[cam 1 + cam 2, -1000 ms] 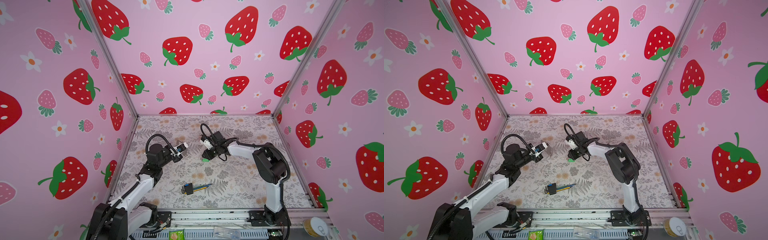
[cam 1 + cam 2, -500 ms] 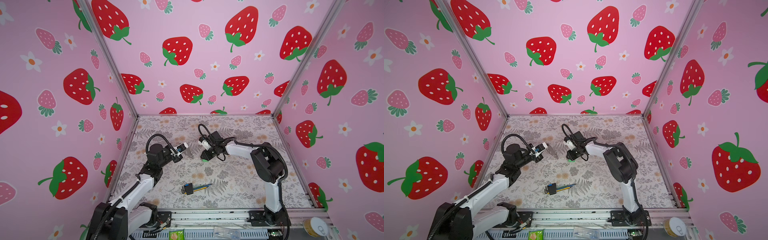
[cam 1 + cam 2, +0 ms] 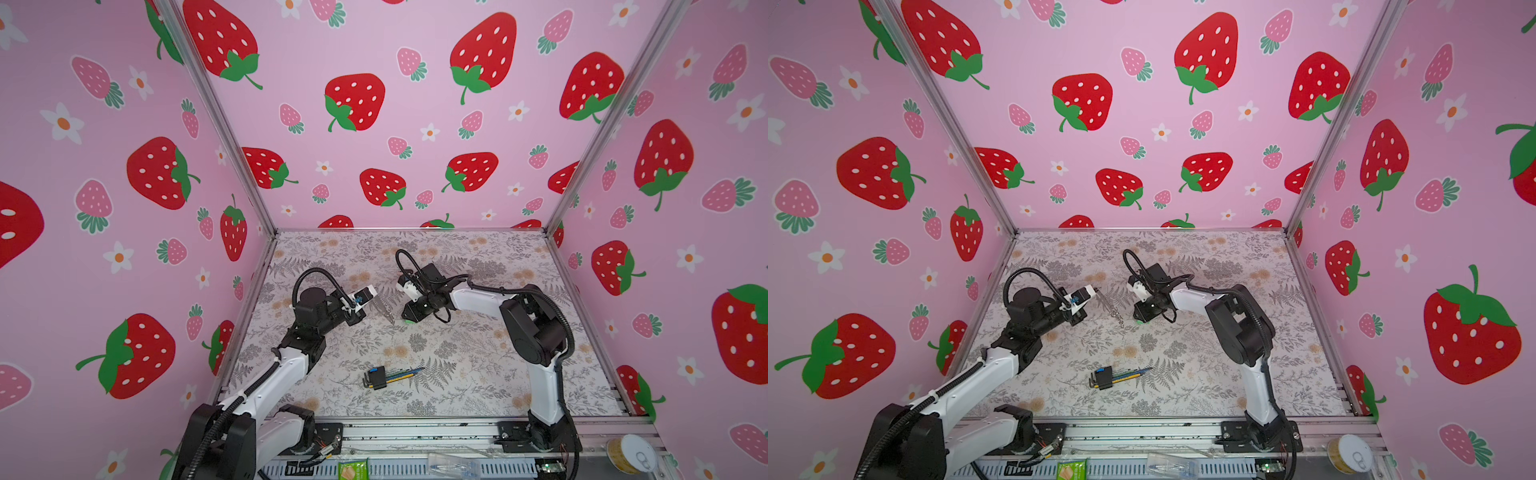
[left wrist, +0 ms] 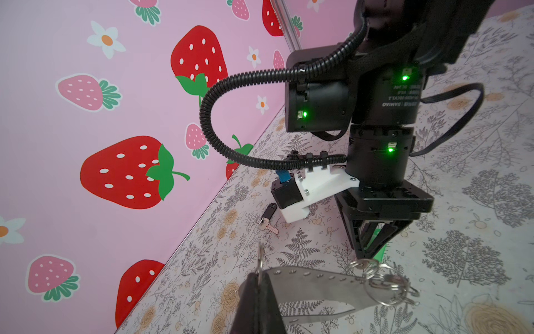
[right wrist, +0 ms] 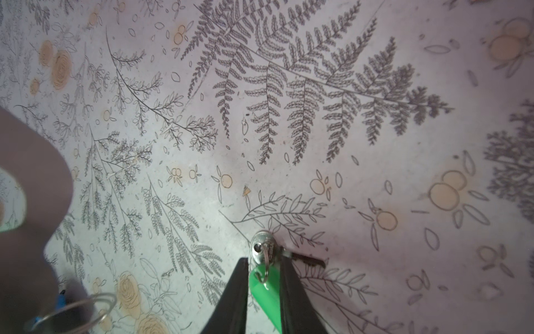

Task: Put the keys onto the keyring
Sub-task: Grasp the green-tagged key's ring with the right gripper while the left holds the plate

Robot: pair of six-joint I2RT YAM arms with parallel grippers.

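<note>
My right gripper [image 5: 264, 260], not yet clamped on the green-tagged key [image 5: 267, 286], has barely moved. My left gripper [image 4: 257, 286] pinches its strap shut. Threading can't begin yet.

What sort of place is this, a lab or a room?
Probably a robot test booth, not a room: left arm and right arm bolted to an aluminium rail, boxed in by strawberry-print panels.

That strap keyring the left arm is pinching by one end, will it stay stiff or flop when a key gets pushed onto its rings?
Probably bendy: in a top view the keyring appears to droop from the left gripper rather than sticking straight out. Its rings hang loose at the free end, so they'll likely swivel away from the green-tagged key.
</note>
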